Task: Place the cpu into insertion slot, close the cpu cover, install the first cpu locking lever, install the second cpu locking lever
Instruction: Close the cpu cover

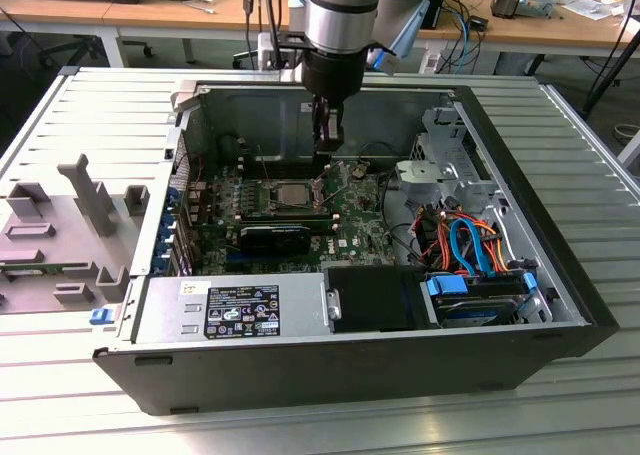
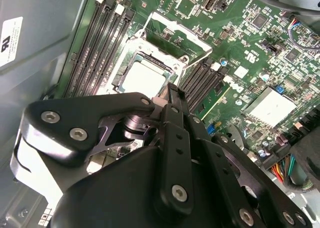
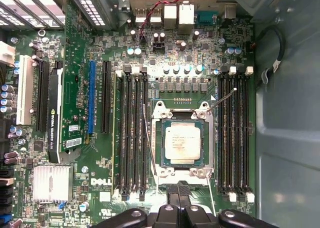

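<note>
The cpu (image 3: 182, 144) lies flat in the insertion slot (image 3: 162, 169), its silver-grey top showing in both wrist views (image 2: 144, 78). The cpu cover (image 2: 176, 33) stands tilted open at one edge of the socket, with green board visible through its window. Two thin wire locking levers (image 3: 148, 138) (image 3: 223, 100) stick up unlatched on either side of the socket. My gripper (image 2: 169, 90) hovers just above the socket edge beside the cover, fingers together with nothing between them. In the exterior view the gripper (image 1: 328, 153) hangs over the socket (image 1: 290, 191) inside the open computer case.
Long black memory slots (image 3: 134, 133) flank the socket on both sides. A black expansion card (image 3: 54, 112) and a finned heatsink (image 3: 51, 182) lie further off. The case walls (image 1: 190, 135), drive cage (image 1: 445, 165) and bundled cables (image 1: 470, 245) ring the board.
</note>
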`<action>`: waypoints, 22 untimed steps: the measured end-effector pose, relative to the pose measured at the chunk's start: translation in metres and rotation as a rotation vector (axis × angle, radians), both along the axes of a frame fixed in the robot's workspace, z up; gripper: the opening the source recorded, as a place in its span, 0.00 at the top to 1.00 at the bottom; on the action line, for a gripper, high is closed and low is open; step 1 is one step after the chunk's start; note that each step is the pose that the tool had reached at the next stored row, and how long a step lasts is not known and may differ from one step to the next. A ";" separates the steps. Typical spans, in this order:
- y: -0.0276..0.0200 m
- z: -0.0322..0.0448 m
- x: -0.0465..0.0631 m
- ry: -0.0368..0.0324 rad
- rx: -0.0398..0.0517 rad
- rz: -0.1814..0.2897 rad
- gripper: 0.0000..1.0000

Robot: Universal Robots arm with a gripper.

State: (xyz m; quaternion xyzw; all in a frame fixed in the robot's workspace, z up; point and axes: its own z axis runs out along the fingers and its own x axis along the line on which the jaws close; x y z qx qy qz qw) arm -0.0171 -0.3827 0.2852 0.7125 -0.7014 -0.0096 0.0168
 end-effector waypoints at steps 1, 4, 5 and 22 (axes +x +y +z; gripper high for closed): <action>0.0000 0.0004 0.000 0.0000 0.0000 0.000 0.89; 0.0000 0.0021 0.000 0.0000 0.0000 0.000 0.89; 0.0000 0.0021 0.000 0.0000 0.0001 0.000 0.89; 0.0000 0.0032 0.001 0.0001 0.0000 0.000 0.89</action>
